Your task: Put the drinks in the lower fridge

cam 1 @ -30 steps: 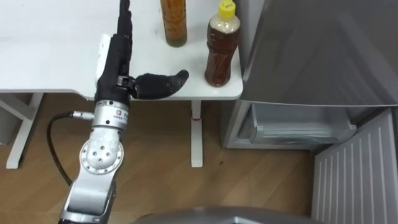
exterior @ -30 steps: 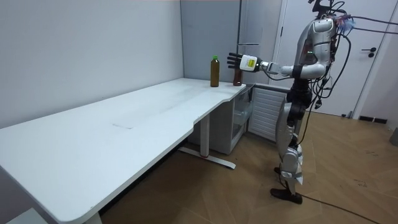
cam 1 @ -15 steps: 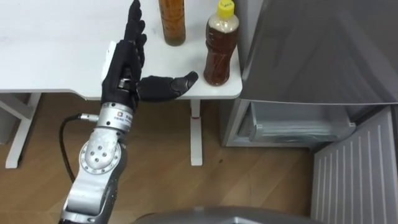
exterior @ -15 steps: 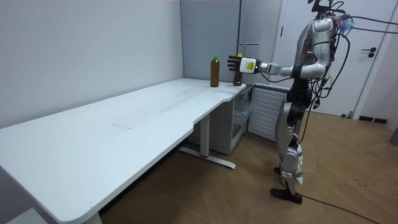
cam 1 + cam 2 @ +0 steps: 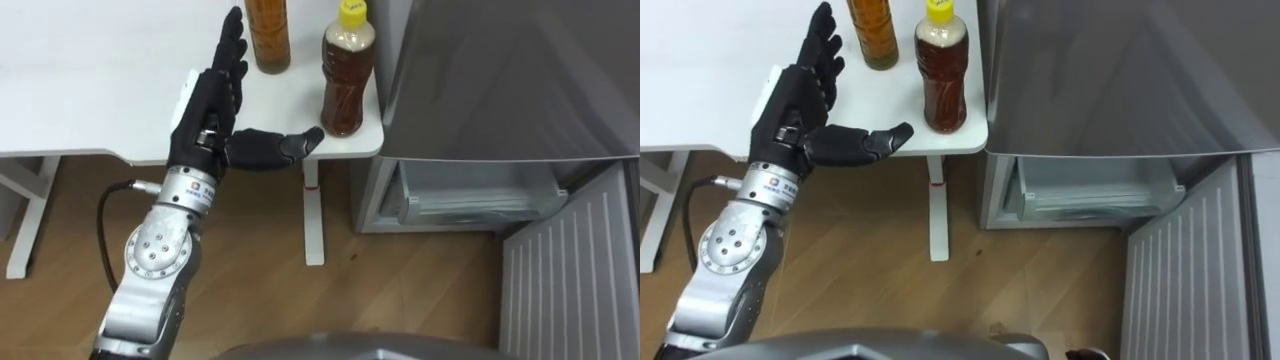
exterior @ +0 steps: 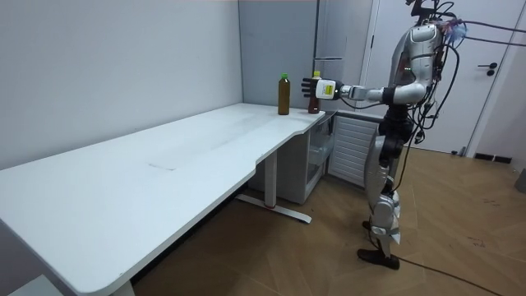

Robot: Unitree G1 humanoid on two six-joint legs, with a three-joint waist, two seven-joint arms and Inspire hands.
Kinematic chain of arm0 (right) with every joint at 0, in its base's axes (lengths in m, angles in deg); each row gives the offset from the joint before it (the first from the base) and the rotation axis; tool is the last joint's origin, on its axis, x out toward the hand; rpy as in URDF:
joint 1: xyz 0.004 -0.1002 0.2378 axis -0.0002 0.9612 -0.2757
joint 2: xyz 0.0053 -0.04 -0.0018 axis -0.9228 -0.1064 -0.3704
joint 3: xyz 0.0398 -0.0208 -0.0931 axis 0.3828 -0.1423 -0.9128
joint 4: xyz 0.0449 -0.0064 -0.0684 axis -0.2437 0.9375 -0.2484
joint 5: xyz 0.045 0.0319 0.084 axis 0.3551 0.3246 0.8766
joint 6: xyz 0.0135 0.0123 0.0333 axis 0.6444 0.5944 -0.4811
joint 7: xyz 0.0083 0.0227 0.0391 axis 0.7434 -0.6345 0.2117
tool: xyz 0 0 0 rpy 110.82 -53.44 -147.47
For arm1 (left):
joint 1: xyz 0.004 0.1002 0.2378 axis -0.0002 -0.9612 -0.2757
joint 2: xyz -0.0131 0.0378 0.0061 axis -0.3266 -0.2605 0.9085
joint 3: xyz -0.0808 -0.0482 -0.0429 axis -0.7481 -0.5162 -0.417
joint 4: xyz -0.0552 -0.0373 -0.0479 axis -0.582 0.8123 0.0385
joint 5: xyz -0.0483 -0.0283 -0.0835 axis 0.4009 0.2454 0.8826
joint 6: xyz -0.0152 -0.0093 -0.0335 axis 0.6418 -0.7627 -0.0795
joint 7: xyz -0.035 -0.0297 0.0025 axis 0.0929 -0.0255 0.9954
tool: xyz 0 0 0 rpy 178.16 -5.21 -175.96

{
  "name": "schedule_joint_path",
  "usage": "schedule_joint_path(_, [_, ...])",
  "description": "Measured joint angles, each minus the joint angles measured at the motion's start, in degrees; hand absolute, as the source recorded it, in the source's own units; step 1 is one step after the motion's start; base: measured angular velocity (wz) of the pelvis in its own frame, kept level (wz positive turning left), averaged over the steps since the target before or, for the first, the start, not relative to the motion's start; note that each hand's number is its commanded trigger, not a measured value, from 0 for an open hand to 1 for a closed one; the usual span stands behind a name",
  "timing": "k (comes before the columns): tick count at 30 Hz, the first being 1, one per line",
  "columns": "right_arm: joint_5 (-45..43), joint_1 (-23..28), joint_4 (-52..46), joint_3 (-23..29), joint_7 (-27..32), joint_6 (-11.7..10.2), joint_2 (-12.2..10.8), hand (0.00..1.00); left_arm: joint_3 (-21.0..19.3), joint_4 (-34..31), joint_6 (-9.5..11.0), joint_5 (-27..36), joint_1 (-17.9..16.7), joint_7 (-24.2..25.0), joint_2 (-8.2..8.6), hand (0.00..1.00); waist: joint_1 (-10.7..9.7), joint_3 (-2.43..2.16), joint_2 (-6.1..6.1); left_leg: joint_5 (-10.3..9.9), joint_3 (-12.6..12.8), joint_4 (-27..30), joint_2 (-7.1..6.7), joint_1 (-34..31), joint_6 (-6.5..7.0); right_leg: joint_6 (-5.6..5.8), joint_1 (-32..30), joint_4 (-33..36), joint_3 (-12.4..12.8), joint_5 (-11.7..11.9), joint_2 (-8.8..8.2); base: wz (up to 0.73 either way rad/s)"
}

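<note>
From the left eye: finds the left hand [image 5: 205, 118] spread wide above the edge of the white table [image 5: 90, 90], fingers straight and pointing away, thumb stuck out sideways toward the yellow-capped bottle [image 5: 346, 75], just short of it and holding nothing. Places that bottle upright at the table's right corner, close beside the grey fridge [image 5: 500, 80], with a second bottle [image 5: 267, 35] of amber drink upright just to its left, top cut off. Shows the lower fridge door [image 5: 575, 270] standing open and a pale drawer [image 5: 480, 195] inside. Going by the dark fill reaching near the neck: probably fairly heavy for its size, thin plastic that gives under a squeeze, smooth and a little slippery, tall enough to topple if nudged near the cap. Best wrapped round the narrower middle, below the shoulder, thumb opposite the fingers. From the room view: puts the robot standing at the table's end by the fridge, left arm stretched out level, open hand close to the two bottles; reveals a green cap on the second one. From the right eye: confirms a small gap between thumb tip and yellow-capped bottle. As for writing: nothing legible on either bottle, and no label clearly made out.
</note>
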Motion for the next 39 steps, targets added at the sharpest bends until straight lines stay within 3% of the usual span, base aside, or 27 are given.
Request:
schedule_joint_path(12, [0.0, 0.1, 0.1, 0.0, 0.0, 0.5, -0.1, 0.00, -1.0, 0.5, -0.4, 0.0, 2.7, 0.9, 0.06, 0.00, -0.5, 0.01, -0.14, 0.0, 1.3, 0.0, 0.18, 1.0, 0.00, 0.00, -0.2, 0.7, 1.3, 0.0, 0.05, -0.05])
schedule_joint_path(24, [-0.5, 1.8, -0.4, 0.0, -2.9, 1.8, -0.1, 0.00, -1.0, 0.5, -2.1, 2.1, 6.3, 2.1, 0.05, 0.00, -2.2, -0.58, 0.79, 0.0, 1.6, 0.0, 0.24, 1.2, 0.00, -0.03, -0.3, 0.7, 1.7, 0.0, 0.13, -0.01])
schedule_joint_path(28, [-0.6, 1.7, -0.5, 0.0, -3.5, 2.0, -0.1, 0.00, -1.0, 0.5, -2.9, 2.3, 6.8, 2.1, 0.04, 0.00, -2.5, -0.45, 0.74, 0.0, 2.8, -0.2, 0.42, 1.9, 0.00, -0.11, -0.2, 0.8, 3.1, 0.1, 0.33, -0.15])
schedule_joint_path(39, [-0.9, 1.9, -0.7, 0.0, -5.6, 4.2, -0.1, 0.00, -1.0, 0.5, -4.4, 3.2, 7.3, 4.3, 0.04, 0.00, -2.9, -0.24, 0.37, 0.0, 3.1, -0.2, 0.69, 1.9, -0.01, -0.27, -0.5, 0.8, 4.7, 0.1, 0.84, -0.02])
